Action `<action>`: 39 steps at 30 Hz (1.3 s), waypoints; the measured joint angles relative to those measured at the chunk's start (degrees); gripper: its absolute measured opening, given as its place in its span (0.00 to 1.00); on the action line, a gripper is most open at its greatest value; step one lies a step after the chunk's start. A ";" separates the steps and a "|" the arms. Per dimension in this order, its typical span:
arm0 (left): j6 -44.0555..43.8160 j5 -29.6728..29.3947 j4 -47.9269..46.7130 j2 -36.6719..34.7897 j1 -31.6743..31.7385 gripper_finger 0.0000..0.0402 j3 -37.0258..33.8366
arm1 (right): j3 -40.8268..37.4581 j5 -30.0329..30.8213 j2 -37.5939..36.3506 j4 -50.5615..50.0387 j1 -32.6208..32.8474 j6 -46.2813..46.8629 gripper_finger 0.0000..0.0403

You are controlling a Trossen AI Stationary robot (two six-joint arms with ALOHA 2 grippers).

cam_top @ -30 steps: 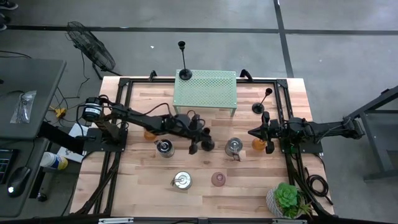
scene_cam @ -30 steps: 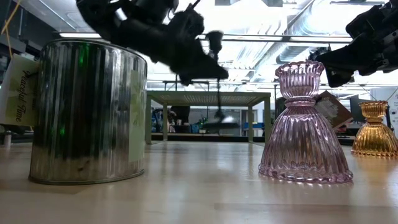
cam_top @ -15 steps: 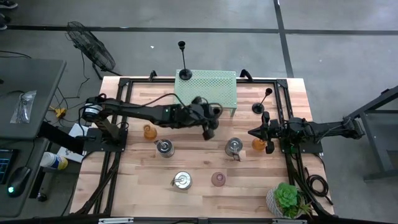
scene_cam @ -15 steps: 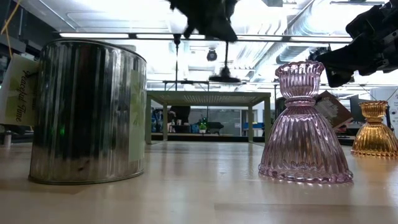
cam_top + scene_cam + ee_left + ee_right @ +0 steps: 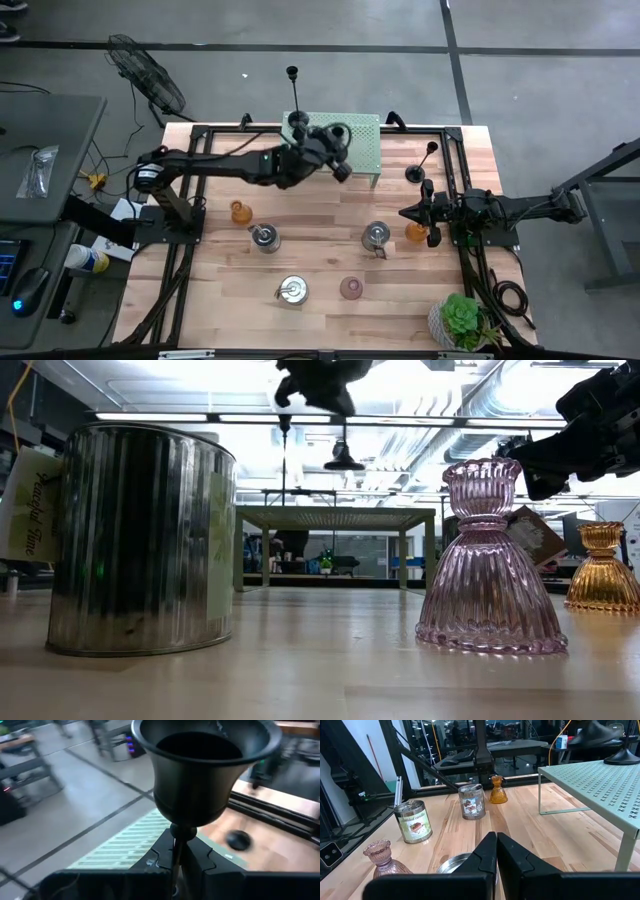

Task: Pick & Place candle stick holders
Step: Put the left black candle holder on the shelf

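Even, bright overhead light falls on the pale wooden table in the high view, with only short, soft shadows. In the low view, ceiling light strips glare white behind the scene, so the metal tin looks dark while the pink glass holder glows. In the left wrist view, the floor is smeared with blur; the nearby black candlestick cup is sharper.

We find one legible marking only: a pale label on the ribbed metal tin in the low view, set sideways in script, which we read as "Peaceful Time". The tin in the right wrist view also carries a label, but we cannot read its wording.
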 joint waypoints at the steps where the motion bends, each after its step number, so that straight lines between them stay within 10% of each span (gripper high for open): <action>1: -0.48 0.06 0.03 0.00 1.12 0.02 0.00 | 0.00 0.00 0.00 0.00 0.00 0.00 0.01; 16: -6.55 10.42 3.77 3.83 14.90 0.02 -0.17 | 0.00 0.00 0.00 0.00 0.00 0.02 0.01; 39: -10.65 -2.41 5.78 12.00 14.97 0.02 5.91 | 0.00 0.00 0.00 0.00 0.00 0.00 0.01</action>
